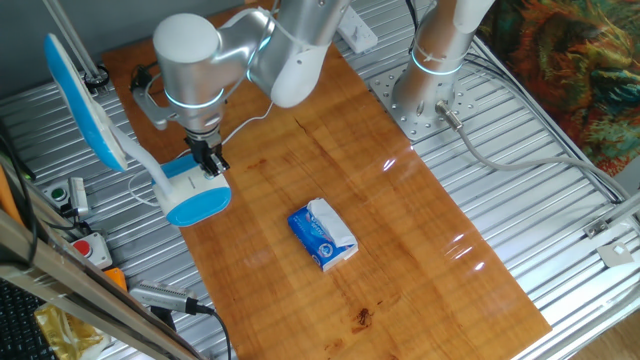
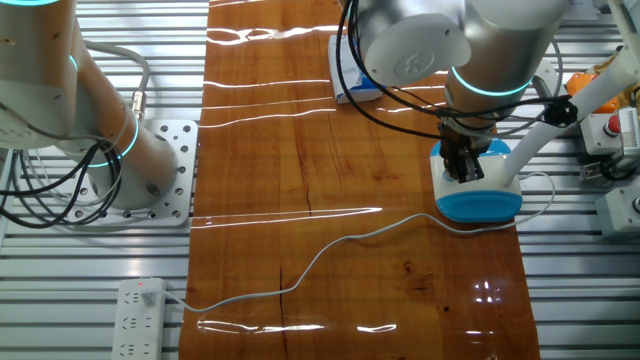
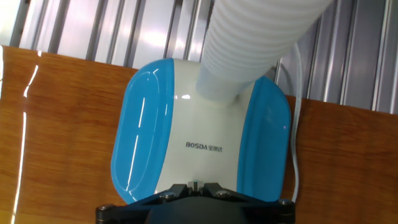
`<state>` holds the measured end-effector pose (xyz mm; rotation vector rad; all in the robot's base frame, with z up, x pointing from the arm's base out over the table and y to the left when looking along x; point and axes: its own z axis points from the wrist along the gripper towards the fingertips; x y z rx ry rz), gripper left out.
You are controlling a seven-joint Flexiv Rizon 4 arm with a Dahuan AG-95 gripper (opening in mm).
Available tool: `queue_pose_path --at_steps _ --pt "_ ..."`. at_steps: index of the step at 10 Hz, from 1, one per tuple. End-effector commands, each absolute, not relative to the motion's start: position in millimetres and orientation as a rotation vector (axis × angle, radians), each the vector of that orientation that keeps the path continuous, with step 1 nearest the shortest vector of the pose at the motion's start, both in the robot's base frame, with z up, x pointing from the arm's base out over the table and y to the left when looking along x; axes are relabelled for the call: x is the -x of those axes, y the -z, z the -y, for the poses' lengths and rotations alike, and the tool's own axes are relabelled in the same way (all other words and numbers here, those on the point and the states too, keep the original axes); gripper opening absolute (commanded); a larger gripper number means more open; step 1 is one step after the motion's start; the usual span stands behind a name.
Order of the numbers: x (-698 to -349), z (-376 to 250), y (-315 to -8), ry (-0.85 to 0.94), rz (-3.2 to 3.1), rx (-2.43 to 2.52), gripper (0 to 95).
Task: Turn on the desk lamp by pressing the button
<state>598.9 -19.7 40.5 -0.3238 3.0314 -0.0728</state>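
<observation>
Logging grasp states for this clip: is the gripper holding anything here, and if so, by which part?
Nothing is held. The gripper is down at the top of the lamp base, fingertips at its white middle strip, not clamped around any part.

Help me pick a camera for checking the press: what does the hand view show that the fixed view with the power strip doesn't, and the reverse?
Only the hand view shows the brand lettering on the lamp base and the ribbed neck up close; the button itself isn't clear.

Only the fixed view shows the power strip, the cord crossing the table, the arm, and the gripper down on the base.

Both show the lamp's blue-and-white base on the wooden table. Neither shows a fingertip gap.
</observation>
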Motion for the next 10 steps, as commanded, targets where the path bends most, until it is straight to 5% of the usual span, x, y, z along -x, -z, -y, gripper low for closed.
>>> queue_pose_path --at_steps 1,10 --pt "-599.4 19.5 -36.0 0.073 -3.027 0.322 0.0" --pt "-593.1 21.2 -76.3 0.067 -3.042 0.349 0.0"
